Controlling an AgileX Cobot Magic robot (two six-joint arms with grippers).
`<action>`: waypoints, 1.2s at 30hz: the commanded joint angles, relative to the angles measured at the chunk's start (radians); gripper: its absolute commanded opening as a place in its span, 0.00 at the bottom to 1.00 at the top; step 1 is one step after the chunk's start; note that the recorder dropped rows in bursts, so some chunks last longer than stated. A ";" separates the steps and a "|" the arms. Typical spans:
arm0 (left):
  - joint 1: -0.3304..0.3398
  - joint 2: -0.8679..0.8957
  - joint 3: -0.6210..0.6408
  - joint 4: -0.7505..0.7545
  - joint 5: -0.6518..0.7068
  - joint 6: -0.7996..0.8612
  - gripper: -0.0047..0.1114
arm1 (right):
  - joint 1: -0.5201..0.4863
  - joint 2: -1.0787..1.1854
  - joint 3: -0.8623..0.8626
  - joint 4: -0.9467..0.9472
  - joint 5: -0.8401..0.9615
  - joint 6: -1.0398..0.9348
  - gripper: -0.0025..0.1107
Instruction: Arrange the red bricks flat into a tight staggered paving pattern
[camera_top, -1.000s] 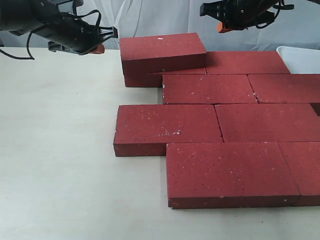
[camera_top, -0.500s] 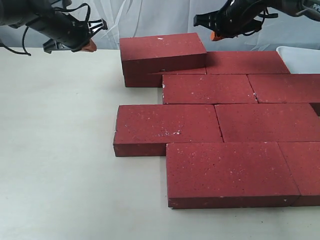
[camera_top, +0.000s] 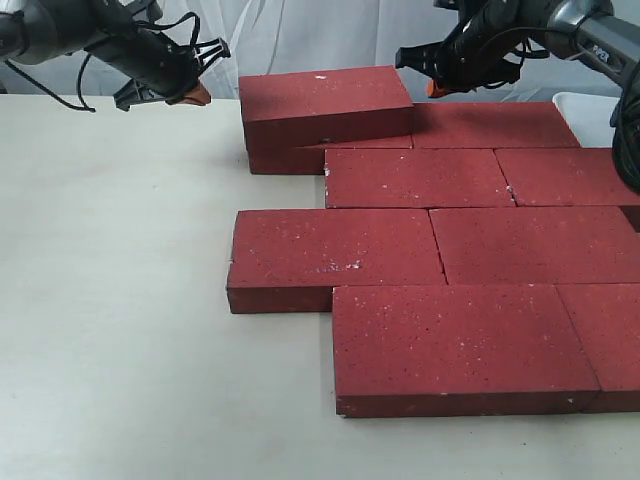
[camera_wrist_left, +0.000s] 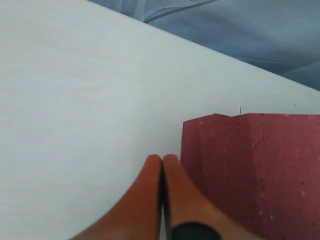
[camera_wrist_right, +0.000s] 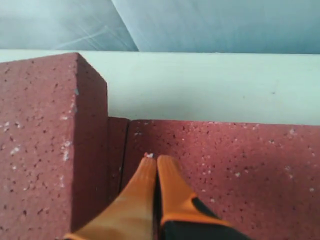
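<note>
The red bricks (camera_top: 430, 250) lie flat in staggered rows on the desk (camera_top: 110, 300), filling the exterior view from its centre out toward 3 and 5 o'clock. One raised brick (camera_top: 325, 103) sits on top of the back row near 12 o'clock. The left tool (camera_wrist_left: 162, 167), orange tips pressed together and empty, hovers over bare desk at 11 o'clock, near that brick's end. The right tool (camera_wrist_right: 156, 167), also pinched closed on nothing, hangs at 1 o'clock over a back-row brick, beside the raised brick's other end.
</note>
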 joint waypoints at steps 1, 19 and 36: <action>-0.024 0.047 -0.039 -0.033 -0.010 -0.012 0.04 | -0.003 0.019 -0.010 0.026 -0.026 -0.003 0.01; -0.052 0.112 -0.101 -0.099 0.038 -0.011 0.04 | -0.001 0.025 -0.010 0.226 0.098 -0.146 0.01; -0.035 0.008 -0.101 -0.040 0.195 0.034 0.04 | 0.006 -0.118 -0.010 0.220 0.255 -0.119 0.01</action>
